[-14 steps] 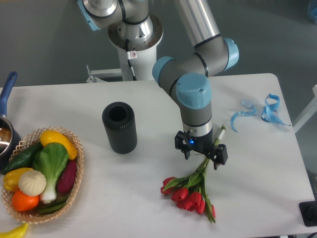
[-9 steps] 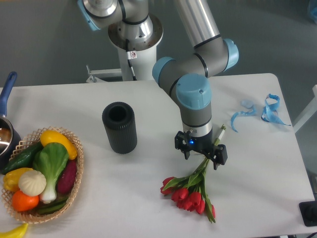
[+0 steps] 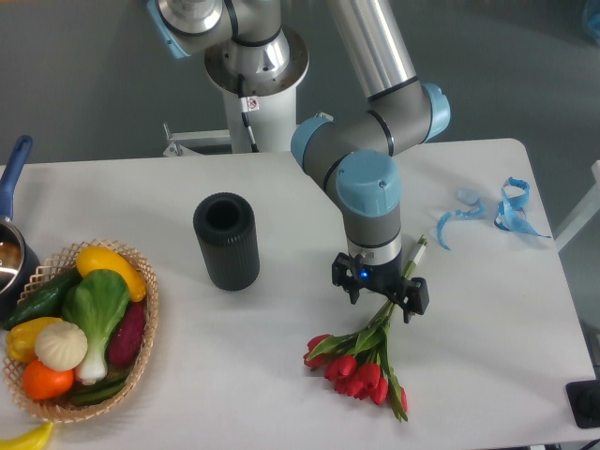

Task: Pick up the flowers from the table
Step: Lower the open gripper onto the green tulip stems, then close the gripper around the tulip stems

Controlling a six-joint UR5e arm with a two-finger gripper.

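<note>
The flowers (image 3: 362, 367), red tulips with green leaves and stems, lie on the white table (image 3: 262, 384) at the front right, buds toward the front edge. Their stem ends (image 3: 417, 249) point to the back right. My gripper (image 3: 383, 296) points straight down over the middle of the stems. Its two black fingers (image 3: 353, 287) stand apart, one on each side of the stems, above the table. The jaws are open and hold nothing.
A black ribbed cylinder (image 3: 226, 241) stands upright left of the gripper. A wicker basket (image 3: 143, 319) of toy vegetables sits at the front left, with a blue-handled pot (image 3: 11, 246) behind it. Curly blue ribbons (image 3: 506, 208) lie at the back right.
The gripper has shifted slightly and sunk a little over the stems. The flowers have not moved.
</note>
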